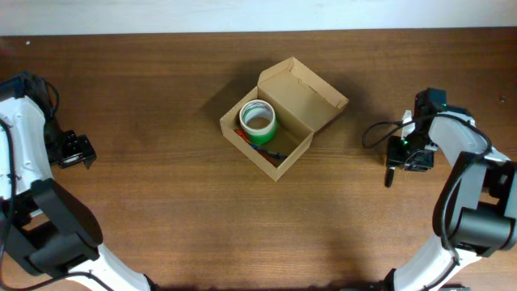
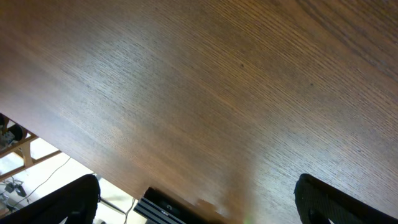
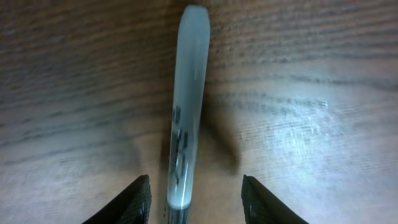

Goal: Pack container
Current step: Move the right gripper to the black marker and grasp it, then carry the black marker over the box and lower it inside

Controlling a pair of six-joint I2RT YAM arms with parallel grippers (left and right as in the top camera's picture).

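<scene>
The container [image 1: 297, 151], a tan cardboard box with its flap lid [image 1: 311, 93] standing open, sits at the table's middle. Inside it lies a green tape roll [image 1: 258, 120] and a thin blue pen-like item [image 1: 271, 151] beside it. My right gripper [image 1: 397, 158] is closing, half open, low over the table to the right of the box. A marker with a pale cap [image 3: 189, 81] lies between its fingers [image 3: 194, 186], untouched on both sides; it also shows in the overhead view [image 1: 389, 174]. My left gripper [image 1: 77, 152] is open and empty at the far left.
The left wrist view shows bare wood under the open left gripper [image 2: 196, 193], with the table's edge [image 2: 74, 158] and a black rail [image 2: 180, 208] close by. A cable [image 1: 376, 129] loops beside the right arm.
</scene>
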